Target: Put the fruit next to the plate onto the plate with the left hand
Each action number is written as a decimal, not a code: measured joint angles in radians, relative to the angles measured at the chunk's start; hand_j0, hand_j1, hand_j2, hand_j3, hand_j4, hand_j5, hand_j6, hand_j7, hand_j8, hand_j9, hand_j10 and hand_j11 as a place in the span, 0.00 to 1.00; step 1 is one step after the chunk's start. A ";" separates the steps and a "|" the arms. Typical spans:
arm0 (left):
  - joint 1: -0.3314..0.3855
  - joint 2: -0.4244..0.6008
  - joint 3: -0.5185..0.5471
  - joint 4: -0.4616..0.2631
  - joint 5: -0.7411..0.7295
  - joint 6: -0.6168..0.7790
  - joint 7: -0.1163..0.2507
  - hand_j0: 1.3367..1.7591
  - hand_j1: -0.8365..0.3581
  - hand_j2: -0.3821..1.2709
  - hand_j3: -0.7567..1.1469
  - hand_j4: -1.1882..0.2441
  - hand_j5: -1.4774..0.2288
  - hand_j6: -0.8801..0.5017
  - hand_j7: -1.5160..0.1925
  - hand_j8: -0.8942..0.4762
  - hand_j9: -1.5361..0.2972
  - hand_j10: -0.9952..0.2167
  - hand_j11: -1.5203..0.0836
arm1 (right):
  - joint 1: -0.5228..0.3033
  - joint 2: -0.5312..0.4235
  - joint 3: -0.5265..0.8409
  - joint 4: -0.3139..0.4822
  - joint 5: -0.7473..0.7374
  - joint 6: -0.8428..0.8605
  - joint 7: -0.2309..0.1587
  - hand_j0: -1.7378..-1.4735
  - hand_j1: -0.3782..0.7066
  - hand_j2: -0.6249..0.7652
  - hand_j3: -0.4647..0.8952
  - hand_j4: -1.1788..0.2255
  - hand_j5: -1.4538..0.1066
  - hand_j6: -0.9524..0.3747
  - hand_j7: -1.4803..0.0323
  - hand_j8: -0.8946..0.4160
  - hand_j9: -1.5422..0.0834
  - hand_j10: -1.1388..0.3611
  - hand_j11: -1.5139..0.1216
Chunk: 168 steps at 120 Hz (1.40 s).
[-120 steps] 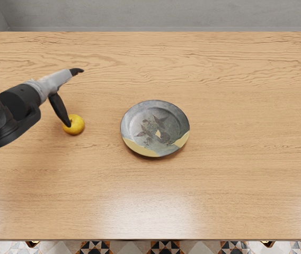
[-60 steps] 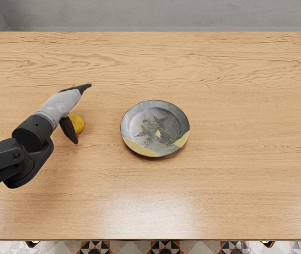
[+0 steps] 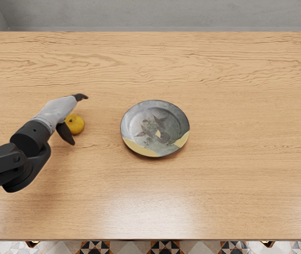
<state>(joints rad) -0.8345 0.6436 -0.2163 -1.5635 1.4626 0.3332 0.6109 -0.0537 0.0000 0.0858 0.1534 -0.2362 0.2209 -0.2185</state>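
Left edge of fruit (image 3: 76,125) is hidden behind the left hand (image 3: 59,112); contact there cannot be made out. The left forearm is cut off at the frame's left edge and slants up toward the fruit. Hand spread: fingers (image 3: 79,97) reach past the fruit's far side, thumb (image 3: 65,134) on its near side, no closed grip. Fruit sits on the surface (image 3: 219,180), left of the plate (image 3: 140,114) and apart from it.

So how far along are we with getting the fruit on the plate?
Done: the left robot hand is at the fruit, fingers spread either side of it. In hand: the grasp, not yet closed. Left: lift and carry. The fruit sits on the table, left of the plate, which holds nothing.
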 joint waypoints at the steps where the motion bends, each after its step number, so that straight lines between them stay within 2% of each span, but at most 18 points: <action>1: 0.000 0.000 0.000 0.000 0.000 0.000 0.000 0.76 0.79 0.26 0.40 0.68 0.71 0.48 0.73 0.50 0.69 0.65 0.78 | 0.000 0.000 0.000 0.000 0.000 0.000 0.000 0.30 0.05 0.45 0.34 0.82 0.91 0.70 0.96 0.67 0.93 0.74 0.91; 27: -0.018 0.001 0.021 0.005 -0.007 -0.009 0.000 0.76 0.74 0.26 0.40 0.65 0.67 0.45 0.69 0.46 0.66 0.61 0.74 | 0.000 0.000 0.000 0.000 0.000 0.000 0.000 0.30 0.05 0.45 0.34 0.82 0.91 0.70 0.96 0.67 0.93 0.74 0.91; 68: -0.052 -0.002 0.036 0.040 -0.025 -0.077 0.000 0.76 0.72 0.27 0.40 0.63 0.66 0.43 0.68 0.45 0.64 0.59 0.72 | 0.000 0.000 0.000 0.000 0.000 0.000 0.000 0.30 0.05 0.45 0.34 0.82 0.91 0.70 0.96 0.67 0.93 0.74 0.91; 88: -0.054 -0.043 0.036 0.041 -0.032 -0.083 0.000 0.76 0.69 0.27 0.40 0.61 0.63 0.41 0.65 0.42 0.62 0.56 0.70 | 0.000 0.000 0.000 0.000 0.000 0.000 0.000 0.30 0.05 0.45 0.34 0.82 0.91 0.70 0.96 0.67 0.93 0.74 0.91; 123: -0.054 -0.041 0.036 0.054 -0.039 -0.085 0.000 0.76 0.59 0.28 0.40 0.55 0.56 0.34 0.58 0.36 0.55 0.49 0.62 | 0.000 0.000 0.000 0.000 0.000 0.000 0.000 0.30 0.05 0.45 0.34 0.82 0.91 0.70 0.96 0.67 0.93 0.74 0.91; 168: -0.045 -0.039 0.036 0.080 -0.036 -0.084 0.000 0.76 0.55 0.29 0.40 0.50 0.53 0.30 0.55 0.32 0.52 0.44 0.58 | 0.000 0.000 0.000 0.000 0.000 0.000 0.000 0.30 0.05 0.45 0.34 0.82 0.91 0.70 0.96 0.67 0.93 0.74 0.91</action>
<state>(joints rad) -0.8794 0.6044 -0.1799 -1.4836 1.4267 0.2493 0.6109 -0.0537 0.0000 0.0856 0.1531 -0.2362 0.2209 -0.2186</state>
